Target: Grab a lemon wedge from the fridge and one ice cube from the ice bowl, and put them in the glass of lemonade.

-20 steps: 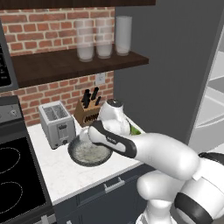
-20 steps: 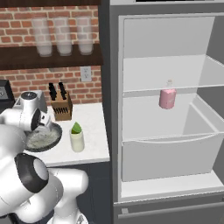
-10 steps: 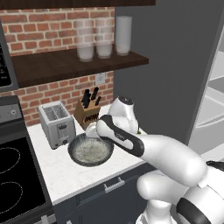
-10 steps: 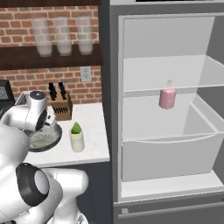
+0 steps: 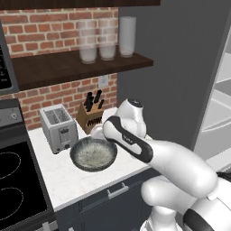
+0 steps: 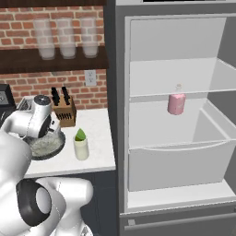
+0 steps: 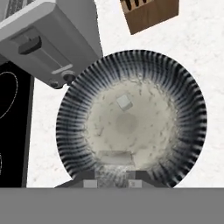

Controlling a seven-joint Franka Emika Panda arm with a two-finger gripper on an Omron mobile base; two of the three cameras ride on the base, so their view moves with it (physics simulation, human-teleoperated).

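Toaster (image 7: 48, 39) and knife block (image 7: 151, 13) crowd the ice bowl (image 7: 192, 118).

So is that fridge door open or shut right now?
Open. The fridge shows its white shelves and walls, with a pink bottle standing on a shelf.

Glossy white arm (image 5: 180, 167), dark, perhaps black, joints

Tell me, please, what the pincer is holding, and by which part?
Apparently an ice cube, pinched by its opposite sides in the shut pincer, above the ice bowl.
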